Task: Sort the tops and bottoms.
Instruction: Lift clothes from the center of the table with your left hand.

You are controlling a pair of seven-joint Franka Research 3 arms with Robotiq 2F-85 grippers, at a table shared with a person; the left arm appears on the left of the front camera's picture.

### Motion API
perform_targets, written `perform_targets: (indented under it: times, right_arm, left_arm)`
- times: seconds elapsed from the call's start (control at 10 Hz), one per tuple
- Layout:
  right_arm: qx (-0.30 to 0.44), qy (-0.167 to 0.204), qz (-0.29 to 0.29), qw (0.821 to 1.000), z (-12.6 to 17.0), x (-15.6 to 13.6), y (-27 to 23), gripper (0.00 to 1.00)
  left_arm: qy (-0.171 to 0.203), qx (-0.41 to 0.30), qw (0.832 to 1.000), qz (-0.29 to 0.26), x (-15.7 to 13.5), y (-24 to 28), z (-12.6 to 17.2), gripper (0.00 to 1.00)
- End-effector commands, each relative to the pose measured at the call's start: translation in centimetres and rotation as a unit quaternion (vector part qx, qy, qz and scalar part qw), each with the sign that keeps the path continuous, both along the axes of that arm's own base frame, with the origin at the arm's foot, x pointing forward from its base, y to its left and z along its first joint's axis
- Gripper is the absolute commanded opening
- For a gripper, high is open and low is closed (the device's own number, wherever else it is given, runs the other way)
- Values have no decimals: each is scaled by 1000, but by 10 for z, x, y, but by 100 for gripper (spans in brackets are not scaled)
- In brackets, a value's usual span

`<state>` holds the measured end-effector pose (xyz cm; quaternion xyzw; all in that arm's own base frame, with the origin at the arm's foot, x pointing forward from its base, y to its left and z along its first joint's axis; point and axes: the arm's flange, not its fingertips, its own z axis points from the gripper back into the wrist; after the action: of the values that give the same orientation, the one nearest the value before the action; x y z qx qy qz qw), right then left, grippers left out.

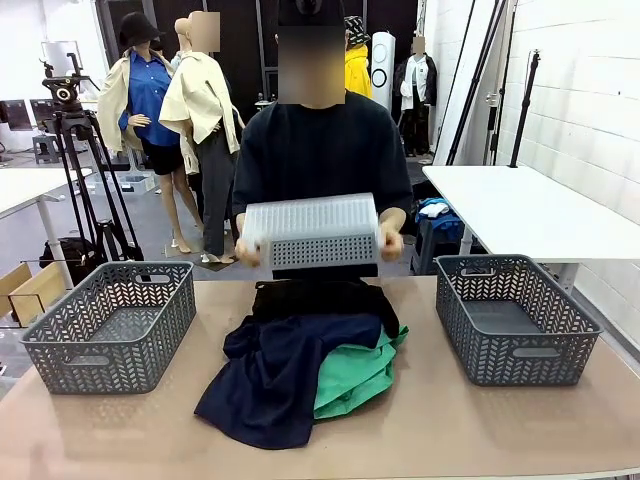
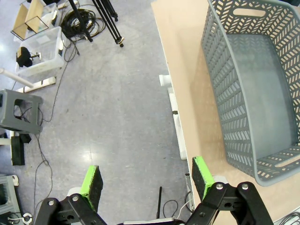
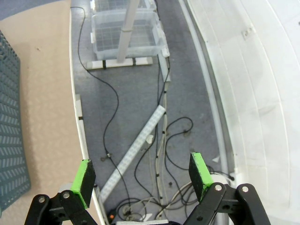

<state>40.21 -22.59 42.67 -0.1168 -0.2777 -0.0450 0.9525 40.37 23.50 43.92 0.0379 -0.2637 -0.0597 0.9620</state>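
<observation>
A heap of clothes lies on the table's middle: a dark navy garment (image 1: 275,375) in front, a green one (image 1: 355,375) under its right side, a black one (image 1: 320,297) behind. A grey basket (image 1: 112,325) stands at the left and another grey basket (image 1: 515,318) at the right. My left gripper (image 2: 147,180) hangs open over the floor beside the table edge, with the left basket (image 2: 253,89) to its right. My right gripper (image 3: 143,171) is open over the floor and cables, the right basket's wall (image 3: 11,122) at the left edge.
A person at the far side holds a pale perforated crate (image 1: 312,232) in both hands above the table's far edge. Camera tripods (image 1: 85,170) stand at the back left, a white table (image 1: 530,210) at the back right. Bare tabletop (image 1: 480,430) lies in front of the clothes.
</observation>
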Motion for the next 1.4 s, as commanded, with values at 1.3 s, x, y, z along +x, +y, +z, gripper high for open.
perform_targets:
  times: [1.3]
  right_arm:
    - [-2,3,0,1000,0,1,-2,100]
  left_arm:
    - [0,0,1000,2,-1,2,-1,100]
